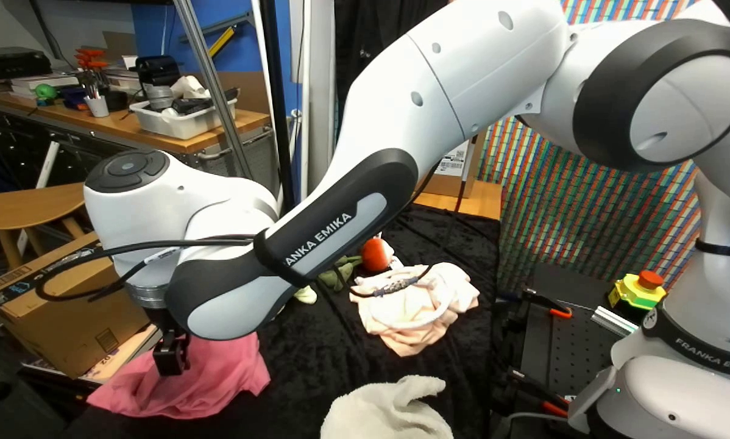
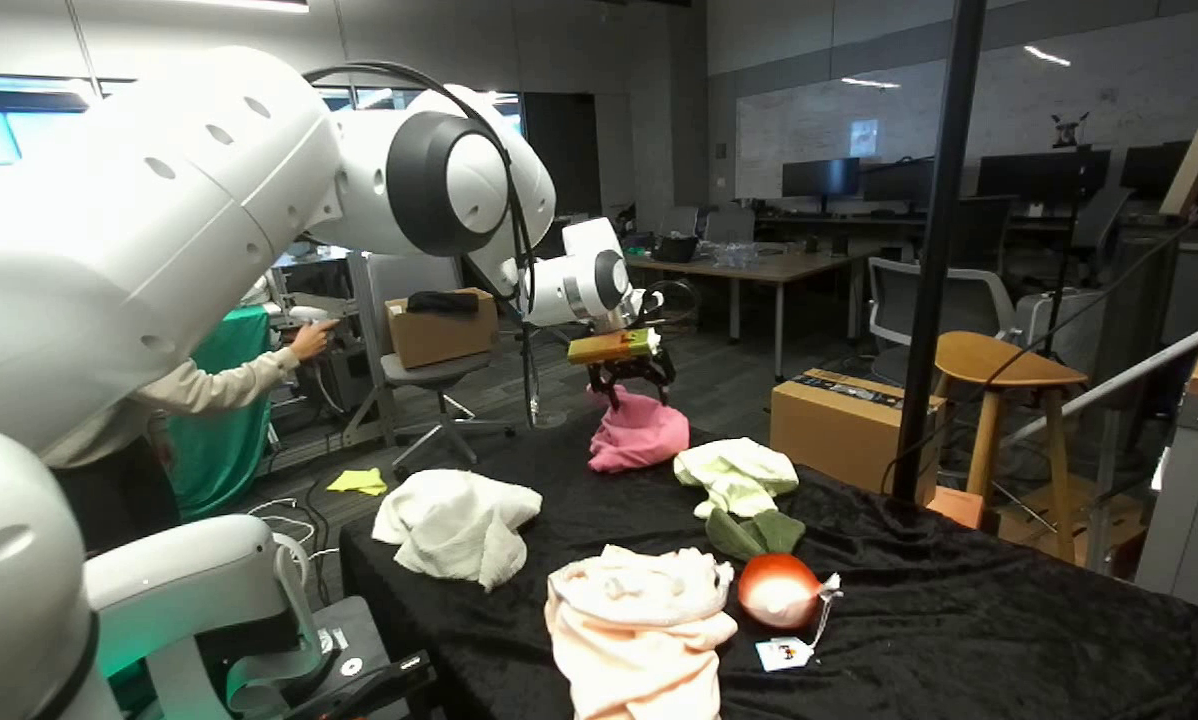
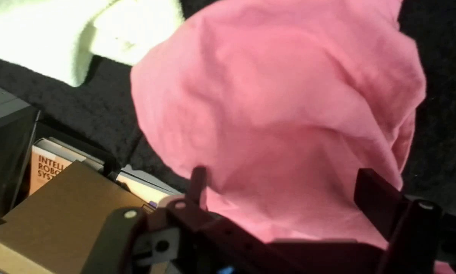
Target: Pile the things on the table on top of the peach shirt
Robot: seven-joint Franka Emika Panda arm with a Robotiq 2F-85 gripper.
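Pink cloth (image 3: 277, 95) looks light, soft, prob. not slippery; claw (image 3: 281, 180) is spread w/ nothing pinched. Wrist view: best hold's approx. its 6 o'clock folds.

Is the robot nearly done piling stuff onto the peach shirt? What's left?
Done: nothing that I can see; no other cloth lies on the peach shirt. In hand: nothing held, but the open gripper is at the pink garment, perhaps about to grab it. Left: that garment, the pale yellow cloth, the white cloth and the red-and-white toy, all on the black table.
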